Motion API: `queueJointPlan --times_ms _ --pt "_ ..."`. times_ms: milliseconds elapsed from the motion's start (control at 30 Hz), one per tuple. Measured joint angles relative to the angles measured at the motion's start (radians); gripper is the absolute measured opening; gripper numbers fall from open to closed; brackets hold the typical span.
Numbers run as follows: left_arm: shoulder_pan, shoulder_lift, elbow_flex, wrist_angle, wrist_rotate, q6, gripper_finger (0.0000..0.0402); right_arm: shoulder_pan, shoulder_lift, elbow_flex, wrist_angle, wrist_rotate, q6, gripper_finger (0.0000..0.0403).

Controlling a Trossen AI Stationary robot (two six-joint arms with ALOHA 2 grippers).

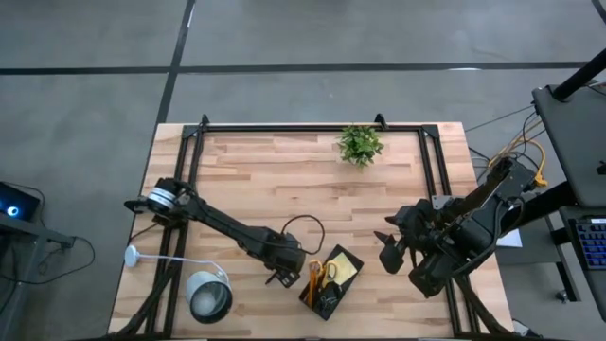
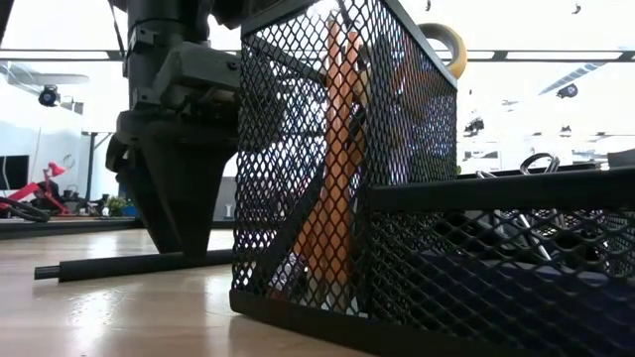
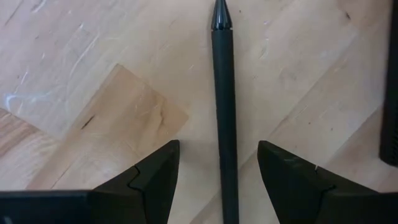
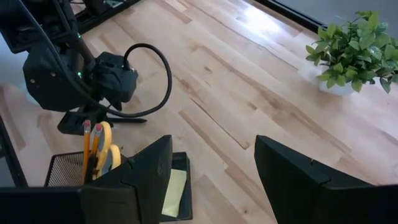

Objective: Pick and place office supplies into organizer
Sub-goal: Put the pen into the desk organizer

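A black pen (image 3: 224, 93) lies flat on the wooden table, just left of the organizer. My left gripper (image 3: 217, 152) points down over it, open, with one finger on each side of the pen's barrel and a gap on both sides. In the low view the pen (image 2: 119, 266) rests on the wood beneath that gripper. The organizer (image 1: 331, 281), a black mesh tray, holds orange pencils (image 4: 87, 140), yellow-handled scissors (image 4: 107, 152) and a yellow sticky-note pad (image 4: 174, 190). My right gripper (image 1: 390, 248) hangs open and raised at the table's right, with nothing between its fingers.
A small green potted plant (image 1: 360, 144) stands at the table's far edge. A round silver-white lamp (image 1: 209, 296) sits at the near left corner. A black cable (image 4: 163, 74) loops off the left wrist. Bare wood lies between the plant and the organizer.
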State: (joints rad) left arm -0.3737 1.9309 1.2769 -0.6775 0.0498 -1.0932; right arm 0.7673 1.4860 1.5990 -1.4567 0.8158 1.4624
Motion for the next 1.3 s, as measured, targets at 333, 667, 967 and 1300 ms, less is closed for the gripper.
queueJointPlan --times_ms 333,667,967,1300 --pt "-0.009 0.001 -0.010 0.017 -0.043 0.017 0.0205 0.000 0.000 0.000 0.002 0.015 0.002 0.0215" --pt "-0.027 0.003 -0.011 0.006 -0.115 0.061 0.0142 0.000 0.000 0.000 0.004 0.025 -0.007 0.0215" --pt "-0.026 0.003 -0.010 -0.002 -0.140 0.133 0.0035 0.000 0.000 0.000 0.004 0.031 -0.024 0.0215" --pt "-0.025 0.001 0.000 0.025 -0.147 0.192 0.0020 -0.003 0.000 0.000 0.004 0.055 0.003 0.0215"
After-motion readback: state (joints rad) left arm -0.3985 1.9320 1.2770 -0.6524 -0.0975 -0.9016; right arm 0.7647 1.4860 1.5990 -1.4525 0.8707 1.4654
